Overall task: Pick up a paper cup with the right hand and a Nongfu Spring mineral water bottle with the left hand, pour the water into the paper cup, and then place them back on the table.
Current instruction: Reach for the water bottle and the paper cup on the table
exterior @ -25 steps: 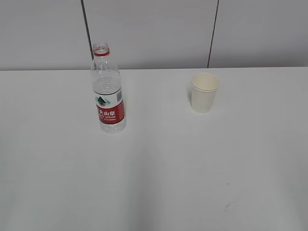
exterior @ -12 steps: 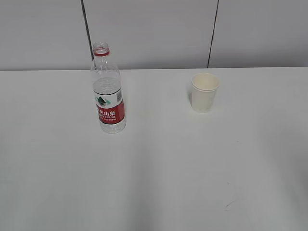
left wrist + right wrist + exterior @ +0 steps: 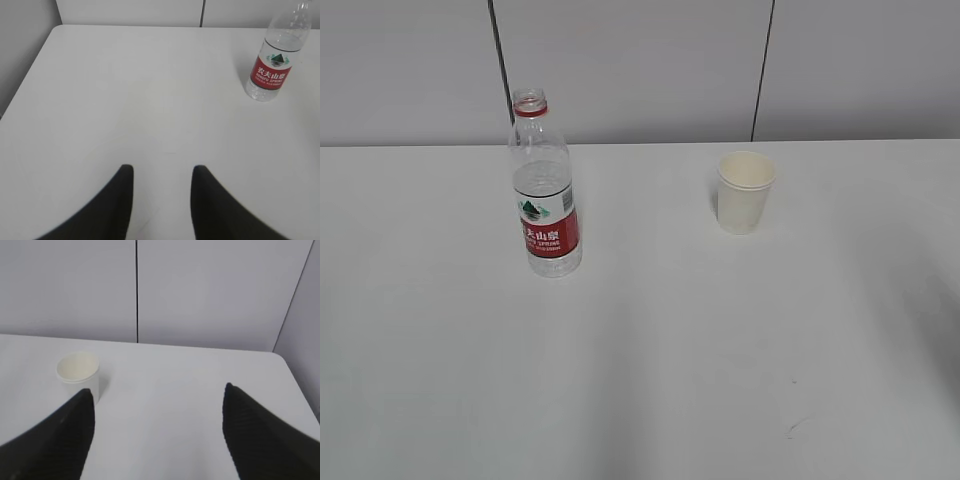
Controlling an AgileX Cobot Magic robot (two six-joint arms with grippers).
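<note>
While the exterior views taken over the preceding second are compared with the present one, no shift of either object is found: the Nongfu Spring mineral water bottle (image 3: 545, 188) and the paper cup (image 3: 745, 191) stand exactly where they stood, and no arm has entered that view. The bottle is upright on the table (image 3: 650, 360), left of centre, uncapped, with a red neck ring, a red-and-white label bearing a green mountain mark, and the water (image 3: 541, 181) reaching roughly to the top of the label. The cup is upright, cream-white and tapered with a rolled rim, well apart from the bottle to its right and slightly farther back; its contents cannot be made out. A small dark scratch mark (image 3: 794, 428) shows near the front right of the tabletop. In the left wrist view the left hand (image 3: 161, 172) has its two dark fingers parted with bare table between them, holding nothing; the bottle (image 3: 276, 58) stands far off toward the upper right. In the right wrist view the right hand (image 3: 157, 392) is spread wide and empty, with the cup (image 3: 78, 372) just beyond its left finger (image 3: 60, 435), contact not discernible.
</note>
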